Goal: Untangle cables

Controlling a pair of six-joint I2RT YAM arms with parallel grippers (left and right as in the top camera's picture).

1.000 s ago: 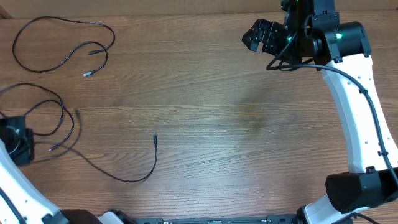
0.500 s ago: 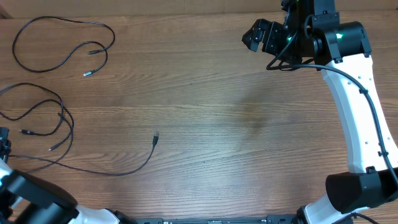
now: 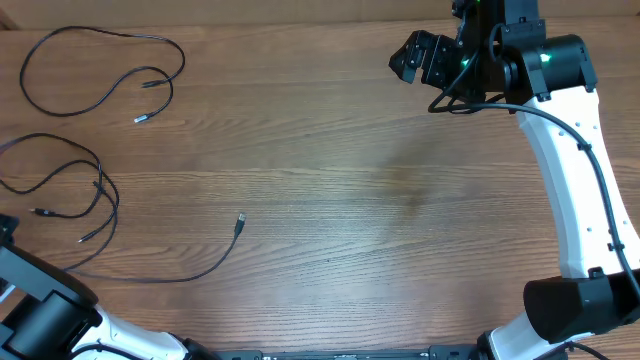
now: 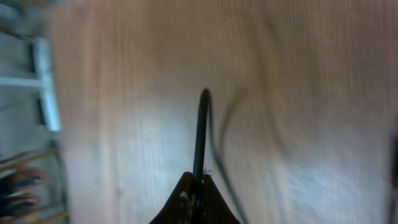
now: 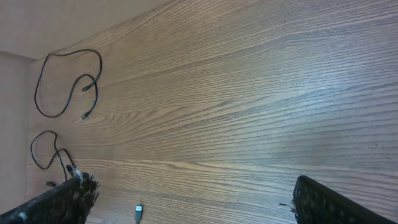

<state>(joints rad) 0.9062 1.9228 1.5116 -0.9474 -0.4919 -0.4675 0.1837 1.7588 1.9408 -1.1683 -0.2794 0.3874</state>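
Three thin black cables lie at the table's left. One is a separate loop (image 3: pixel 100 70) at the far left corner. A second is a small tangle of loops (image 3: pixel 98 190) below it. A long cable (image 3: pixel 170 277) runs from the left edge to its plug (image 3: pixel 238 224). In the left wrist view, which is blurred, my left gripper (image 4: pixel 198 182) is shut on a black cable (image 4: pixel 200 130). In the overhead view that gripper is off the left edge. My right gripper (image 3: pixel 415 58) is open and empty, high at the far right. Its view shows the loop (image 5: pixel 62 81), the tangle (image 5: pixel 50 155) and the plug (image 5: pixel 137 211).
My left arm (image 3: pixel 35 310) fills the near left corner. My right arm (image 3: pixel 570 180) runs down the right side. The wooden table (image 3: pixel 400 220) has its back edge along the top of the overhead view.
My left arm has drawn back toward the near left corner and off the left edge. The long cable has been dragged left, its curve flatter and its plug shifted left.
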